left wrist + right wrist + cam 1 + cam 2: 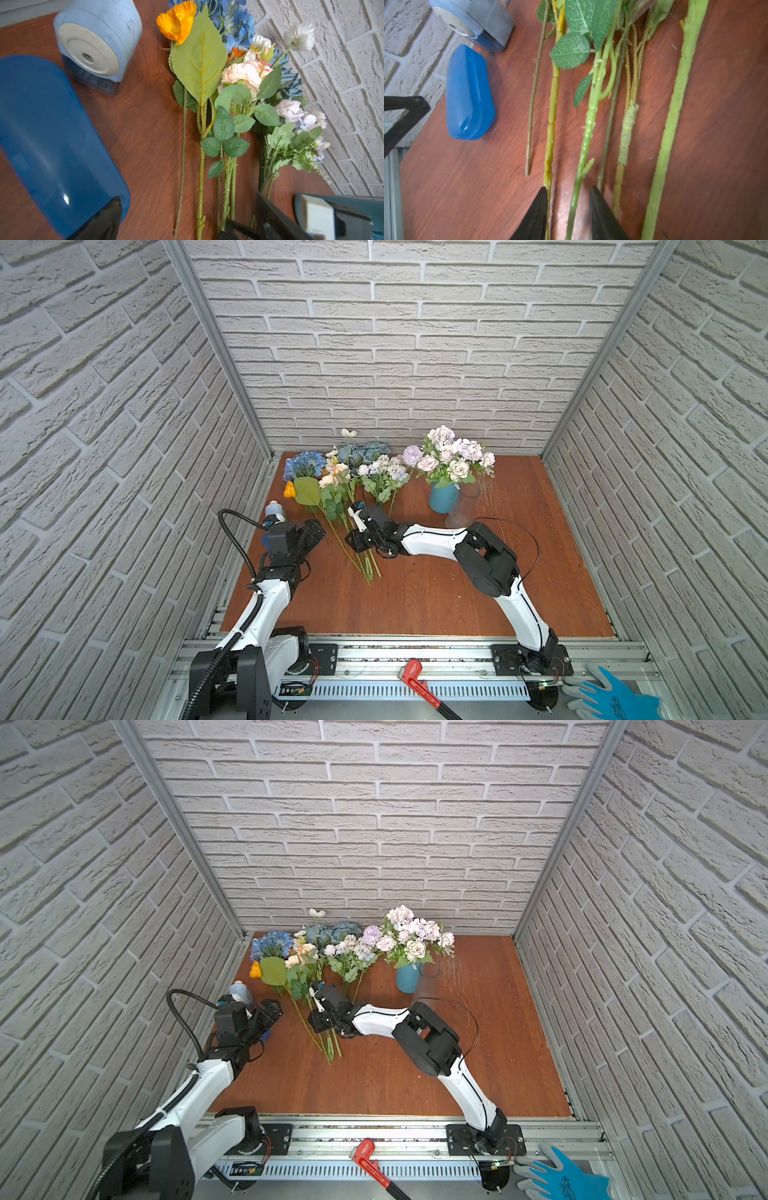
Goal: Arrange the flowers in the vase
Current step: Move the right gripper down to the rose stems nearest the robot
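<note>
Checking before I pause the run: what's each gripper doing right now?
Left gripper: open, holding nothing.
Right gripper: open, jaws either side of a green stem, not yet clamped.

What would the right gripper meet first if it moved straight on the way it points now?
The right gripper would probably meet the knobbly green stem between its jaws first; depth is unclear.
</note>
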{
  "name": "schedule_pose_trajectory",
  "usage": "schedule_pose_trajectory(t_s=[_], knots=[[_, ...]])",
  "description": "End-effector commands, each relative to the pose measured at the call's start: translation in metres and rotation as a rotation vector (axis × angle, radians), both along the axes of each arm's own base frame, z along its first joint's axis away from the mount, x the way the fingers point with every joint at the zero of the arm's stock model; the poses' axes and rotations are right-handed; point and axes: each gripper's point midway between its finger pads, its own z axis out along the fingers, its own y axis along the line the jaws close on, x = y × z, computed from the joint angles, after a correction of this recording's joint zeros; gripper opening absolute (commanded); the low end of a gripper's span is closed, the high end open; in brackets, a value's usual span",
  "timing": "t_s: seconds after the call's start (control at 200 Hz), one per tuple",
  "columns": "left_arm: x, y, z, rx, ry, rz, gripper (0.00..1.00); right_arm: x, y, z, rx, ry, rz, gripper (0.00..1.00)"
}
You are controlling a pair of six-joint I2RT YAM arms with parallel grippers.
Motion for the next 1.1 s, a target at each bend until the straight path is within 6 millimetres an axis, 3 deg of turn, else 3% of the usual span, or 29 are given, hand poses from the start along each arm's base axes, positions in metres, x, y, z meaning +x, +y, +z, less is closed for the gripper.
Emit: schedule_pose_trajectory(t_s=[0.0, 0.17, 0.3, 0.385, 0.58, 0.78, 0.99, 1.095], knots=[[0.01, -0.003, 0.011, -0.014, -0.054, -0.018, 0.98, 0.005, 0.002, 0.006, -0.009, -0.021, -0.017, 0.35], [0.011, -0.006, 0.01, -0.021, -0.053, -0.035, 0.98, 0.009, 0.003, 0.001, -0.016, -0.028, -0.033, 0.29], [0.011, -0.006, 0.012, -0.018, -0.058, -0.036, 0.98, 0.01, 0.007, 0.002, 0.005, -0.017, -0.032, 0.12], [0.009, -0.004, 0.013, -0.008, -0.059, -0.025, 0.98, 0.009, 0.006, 0.006, 0.013, -0.021, -0.034, 0.06], [0.001, 0.008, 0.017, 0.025, -0.067, 0.03, 0.98, 0.003, 0.001, 0.033, 0.064, -0.063, -0.024, 0.06], [-0.001, 0.013, 0.022, 0.032, -0.083, 0.046, 0.98, -0.008, -0.02, 0.059, 0.081, -0.094, -0.007, 0.06], [0.008, 0.001, 0.025, -0.009, -0.115, -0.015, 0.98, -0.014, -0.056, 0.063, 0.052, -0.089, -0.03, 0.06], [0.012, -0.004, 0.024, -0.026, -0.121, -0.038, 0.98, -0.017, -0.06, 0.058, 0.01, -0.084, -0.009, 0.06]])
